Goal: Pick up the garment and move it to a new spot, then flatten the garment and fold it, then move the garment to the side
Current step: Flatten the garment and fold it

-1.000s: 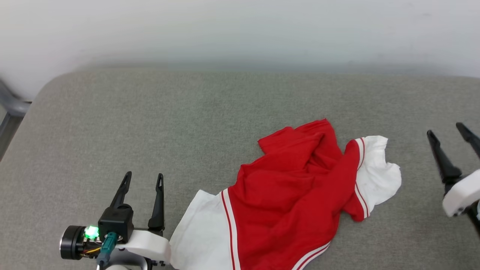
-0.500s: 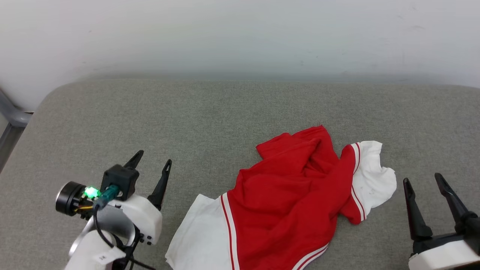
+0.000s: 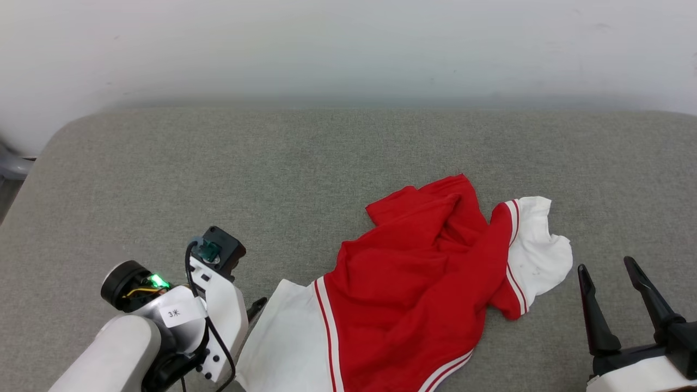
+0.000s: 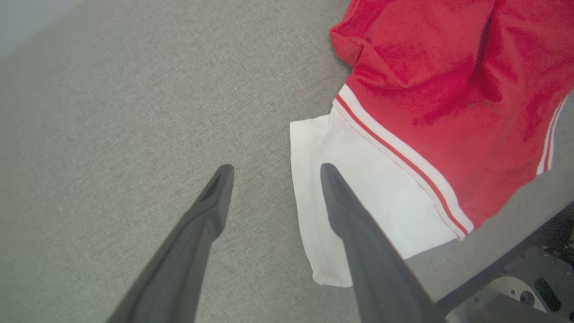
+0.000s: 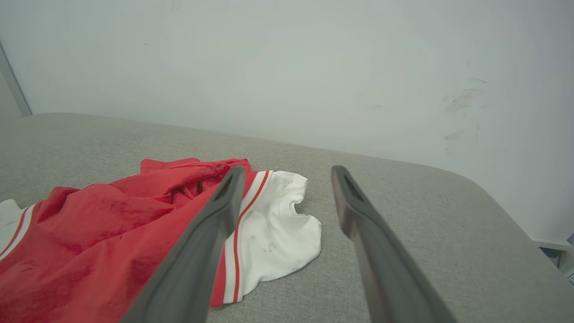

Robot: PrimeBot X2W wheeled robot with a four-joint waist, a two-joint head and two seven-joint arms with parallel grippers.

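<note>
The garment lies crumpled on the grey cushion: a red body with striped trim and two white sleeves. One white sleeve spreads toward the lower left, the other to the right. My left gripper is open and tilted downward just left of the near sleeve, one fingertip at the sleeve's edge. My right gripper stands open at the lower right, fingers pointing up, apart from the right sleeve. Lettering is hidden in the folds.
A white wall runs behind the cushion. A grey metal frame shows past the cushion's rounded left corner. Bare cushion stretches left of and behind the garment. A dark part of the robot's base sits below the cushion edge.
My left arm has swung toward the near white sleeve and tipped its fingers downward. My right gripper came in from the right edge to the lower right. The garment lies as before.
</note>
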